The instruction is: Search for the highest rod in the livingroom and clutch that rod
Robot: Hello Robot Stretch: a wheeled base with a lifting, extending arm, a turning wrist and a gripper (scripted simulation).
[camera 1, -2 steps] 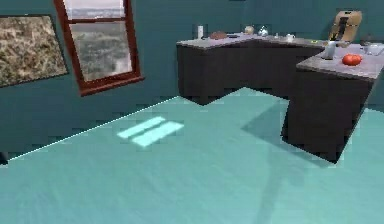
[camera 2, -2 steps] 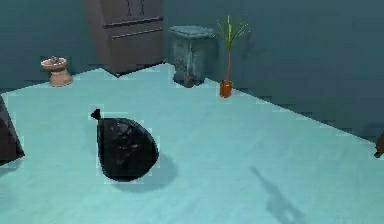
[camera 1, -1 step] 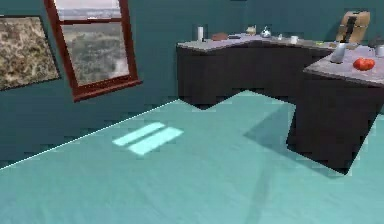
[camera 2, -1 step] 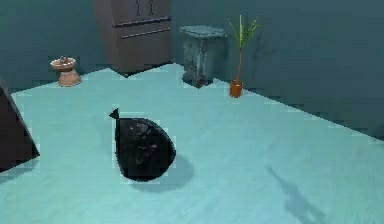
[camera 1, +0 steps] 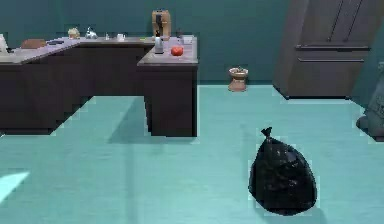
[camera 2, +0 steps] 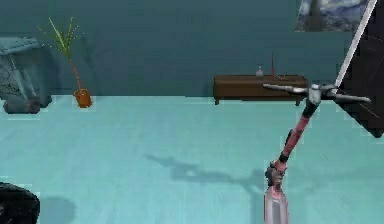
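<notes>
Tool (camera 2: pixel 272 88): at far end of arm (camera 2: pixel 290 150), in front of low table (camera 2: pixel 235 90); cannot tell its opening or whether it holds anything.
Rod: on the low table.
Floor: 1 black bag (camera 1: pixel 282 172); 1 potted plant (camera 2: pixel 78 85).
Corner table (camera 1: pixel 100 58): small things on top.
Fridge (camera 1: pixel 325 50): by the back wall.

Pale teal floor (camera 1: pixel 100 170) meets darker teal walls (camera 2: pixel 170 40). A dark L-shaped desk (camera 1: pixel 170 100) stands at the forward view's left, with a tall grey refrigerator (camera 1: pixel 325 50) at its right. A low brown wooden sideboard (camera 2: pixel 255 89) lines the wall.
</notes>
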